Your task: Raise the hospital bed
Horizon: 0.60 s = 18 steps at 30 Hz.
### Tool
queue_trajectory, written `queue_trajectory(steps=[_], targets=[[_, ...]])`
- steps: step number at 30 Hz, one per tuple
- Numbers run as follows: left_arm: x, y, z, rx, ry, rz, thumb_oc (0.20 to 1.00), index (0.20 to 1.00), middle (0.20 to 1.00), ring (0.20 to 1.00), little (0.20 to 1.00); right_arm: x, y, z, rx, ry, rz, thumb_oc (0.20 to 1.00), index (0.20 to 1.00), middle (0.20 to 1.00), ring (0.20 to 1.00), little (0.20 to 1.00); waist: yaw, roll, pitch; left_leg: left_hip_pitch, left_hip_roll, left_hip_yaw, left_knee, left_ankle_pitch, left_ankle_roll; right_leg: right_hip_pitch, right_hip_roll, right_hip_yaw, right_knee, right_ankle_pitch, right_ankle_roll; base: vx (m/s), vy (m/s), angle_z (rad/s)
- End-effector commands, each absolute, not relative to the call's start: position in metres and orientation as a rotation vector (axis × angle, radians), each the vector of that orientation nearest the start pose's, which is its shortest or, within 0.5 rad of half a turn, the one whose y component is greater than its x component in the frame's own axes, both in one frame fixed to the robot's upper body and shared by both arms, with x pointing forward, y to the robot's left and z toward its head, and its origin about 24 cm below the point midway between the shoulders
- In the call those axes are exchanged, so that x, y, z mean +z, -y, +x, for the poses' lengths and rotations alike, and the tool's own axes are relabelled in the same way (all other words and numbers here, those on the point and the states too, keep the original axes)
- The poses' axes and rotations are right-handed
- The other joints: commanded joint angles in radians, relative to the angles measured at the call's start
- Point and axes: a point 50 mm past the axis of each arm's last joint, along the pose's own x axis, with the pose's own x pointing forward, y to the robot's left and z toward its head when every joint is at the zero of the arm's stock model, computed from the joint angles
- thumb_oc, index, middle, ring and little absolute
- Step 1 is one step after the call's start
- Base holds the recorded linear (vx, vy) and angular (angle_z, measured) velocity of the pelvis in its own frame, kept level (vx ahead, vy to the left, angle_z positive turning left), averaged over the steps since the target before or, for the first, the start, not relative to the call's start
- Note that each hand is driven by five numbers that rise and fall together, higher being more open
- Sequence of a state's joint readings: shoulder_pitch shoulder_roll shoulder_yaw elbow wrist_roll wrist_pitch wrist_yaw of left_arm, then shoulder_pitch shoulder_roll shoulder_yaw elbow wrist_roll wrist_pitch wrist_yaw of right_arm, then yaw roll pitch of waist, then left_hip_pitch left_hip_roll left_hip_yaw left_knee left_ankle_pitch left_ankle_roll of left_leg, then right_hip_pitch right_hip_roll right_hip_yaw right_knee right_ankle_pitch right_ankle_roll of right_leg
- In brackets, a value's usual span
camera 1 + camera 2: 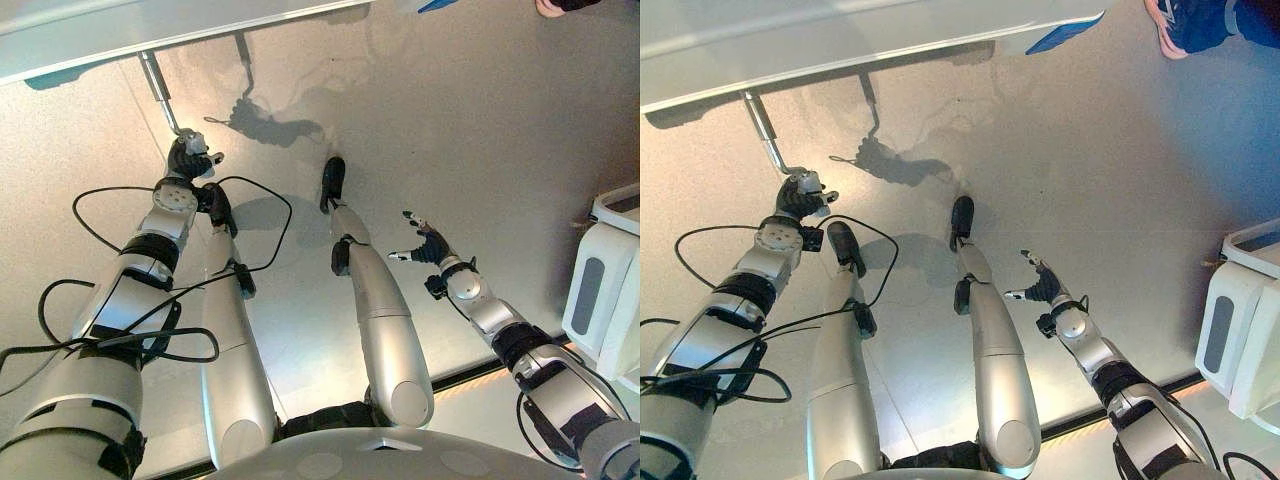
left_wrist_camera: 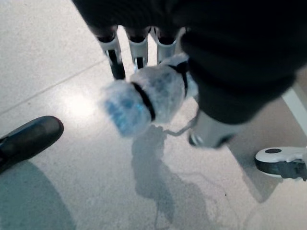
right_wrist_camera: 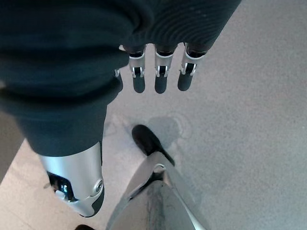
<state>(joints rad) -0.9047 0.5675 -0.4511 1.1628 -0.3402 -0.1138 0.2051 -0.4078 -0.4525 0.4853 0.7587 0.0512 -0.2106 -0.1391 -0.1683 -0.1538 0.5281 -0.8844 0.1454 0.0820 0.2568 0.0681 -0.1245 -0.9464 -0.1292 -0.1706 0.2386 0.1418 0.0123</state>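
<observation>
left eye view: the left hand [image 1: 190, 160] was closing round the one silver metal crank handle [image 1: 158, 92] slanting down from the white hospital bed's [image 1: 120, 35] edge; the right hand [image 1: 428, 245] hung spread, well apart. left wrist view: fingers [image 2: 138, 48] were closing on the crank's plastic-wrapped end [image 2: 144, 98]. right wrist view: relaxed fingers [image 3: 161, 79] held nothing.

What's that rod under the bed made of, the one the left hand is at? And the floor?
The slim silver crank rod looks like polished metal, judging by its bright sheen. The pale grey speckled floor seems smooth vinyl or terrazzo, faintly glossy. The left hand sits at the rod's lower end.
</observation>
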Motion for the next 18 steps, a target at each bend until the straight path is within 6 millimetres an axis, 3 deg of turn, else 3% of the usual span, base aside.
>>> queue_trajectory(steps=[1,18], targets=[[0.0876,-0.2639,0.3754,0.252,-0.181,0.474,0.200,0.200,0.200,0.200,0.200,-0.0158,0.2162,0.2876,0.178,-0.255,-0.671,1.000,1.000,1.000,1.000,1.000,0.014,-0.010,-0.008,-0.052,-0.020,0.003,-0.027,0.083,-0.002,-0.026,-0.029,0.038,0.037,0.007,0.156,0.00,0.000,0.00],[0.0921,-0.2587,0.3785,0.242,-0.158,0.465,0.200,0.200,0.200,0.200,0.200,-0.0181,0.2143,0.2865,0.183,-0.261,-0.668,1.000,1.000,1.000,1.000,1.000,0.011,-0.008,-0.008,-0.052,-0.018,0.008,-0.038,0.091,-0.005,-0.030,-0.027,0.040,0.037,0.008,0.159,0.00,0.000,0.00]])
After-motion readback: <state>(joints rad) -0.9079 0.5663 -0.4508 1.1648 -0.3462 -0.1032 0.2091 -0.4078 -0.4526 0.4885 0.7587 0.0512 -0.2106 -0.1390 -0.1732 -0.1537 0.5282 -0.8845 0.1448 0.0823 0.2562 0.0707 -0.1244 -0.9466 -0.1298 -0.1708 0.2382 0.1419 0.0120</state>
